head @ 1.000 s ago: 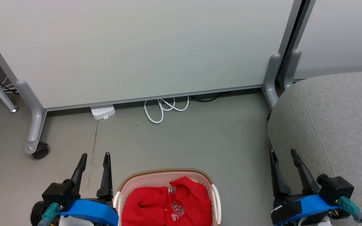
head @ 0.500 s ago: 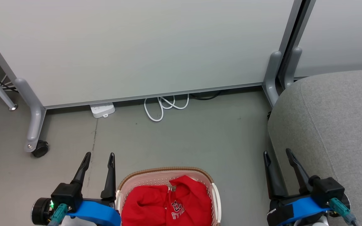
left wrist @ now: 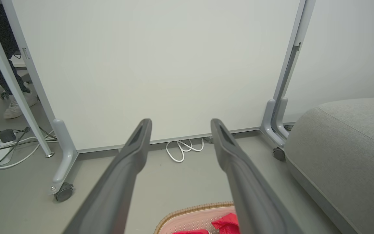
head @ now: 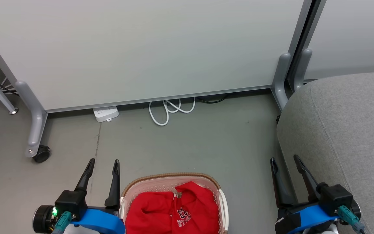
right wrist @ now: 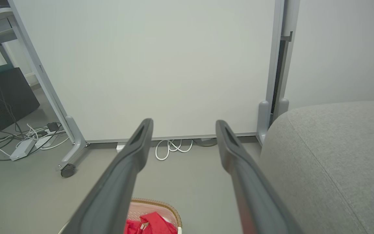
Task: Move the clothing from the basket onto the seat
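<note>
Red clothing with a dark white-edged print lies bunched in the pink perforated basket, which has a brown woven-look rim and stands on the floor at the bottom centre of the head view. My left gripper is open and empty just left of the basket. To the right, my right gripper hangs open and empty beside the left edge of the light grey seat. The left wrist view catches the basket rim and a bit of red clothing. The right wrist view shows the clothing and the seat.
A white partition panel on grey wheeled feet stands across the back. A white power strip and looped white cable lie at its foot. Bare grey floor lies between the basket and the panel.
Both grippers have shifted slightly in the head view and stay open; the right one has edged left. The camera view has shifted a little. The clothing rests as before.
</note>
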Robot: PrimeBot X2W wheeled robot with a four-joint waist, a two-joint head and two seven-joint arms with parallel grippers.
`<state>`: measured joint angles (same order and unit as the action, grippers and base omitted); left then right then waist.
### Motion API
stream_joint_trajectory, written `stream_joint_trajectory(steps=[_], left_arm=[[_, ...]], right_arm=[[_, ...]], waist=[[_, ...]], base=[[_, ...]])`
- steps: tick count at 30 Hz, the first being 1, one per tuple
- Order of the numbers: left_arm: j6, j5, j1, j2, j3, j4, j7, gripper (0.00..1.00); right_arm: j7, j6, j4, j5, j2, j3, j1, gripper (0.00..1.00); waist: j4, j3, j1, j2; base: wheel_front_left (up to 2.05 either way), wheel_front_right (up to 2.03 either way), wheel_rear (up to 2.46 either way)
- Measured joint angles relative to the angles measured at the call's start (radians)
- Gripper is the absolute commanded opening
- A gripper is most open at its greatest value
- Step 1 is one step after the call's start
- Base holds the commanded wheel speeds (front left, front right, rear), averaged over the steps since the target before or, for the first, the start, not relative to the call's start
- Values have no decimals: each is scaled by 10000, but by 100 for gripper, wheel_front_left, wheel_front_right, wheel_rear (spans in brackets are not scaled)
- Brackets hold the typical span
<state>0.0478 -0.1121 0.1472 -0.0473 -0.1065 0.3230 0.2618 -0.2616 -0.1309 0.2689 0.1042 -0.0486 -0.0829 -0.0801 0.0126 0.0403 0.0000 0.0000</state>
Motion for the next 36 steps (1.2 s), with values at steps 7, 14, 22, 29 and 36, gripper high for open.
stream_joint_trajectory(steps=[7,14,22,29,36], left_arm=[[203,215,252,-6,-345,198,10,100],[533,765,1239,-153,-943,920,10,100],[780,1197,2847,-706,-2113,2347,12,100],[815,1313,4132,-1335,-3499,3791,12,100],[828,1055,5241,-2011,-5235,5348,10,100]], right_arm=[[0,0,8,-2,-2,25,-14,100],[0,0,-31,-4,-2,-33,-328,100],[-27,0,-228,-73,-4,-109,-998,100],[-29,0,-474,90,-8,-197,-1834,100],[-29,-2,-727,322,-10,-311,-2691,100]], waist=[[1,98,0,0],[-141,496,0,0],[-561,1514,0,0],[-1086,2751,2,0],[-1638,4105,3,0]], base=[[0,0,0],[0,0,0],[0,0,0],[0,0,0],[0,0,0]])
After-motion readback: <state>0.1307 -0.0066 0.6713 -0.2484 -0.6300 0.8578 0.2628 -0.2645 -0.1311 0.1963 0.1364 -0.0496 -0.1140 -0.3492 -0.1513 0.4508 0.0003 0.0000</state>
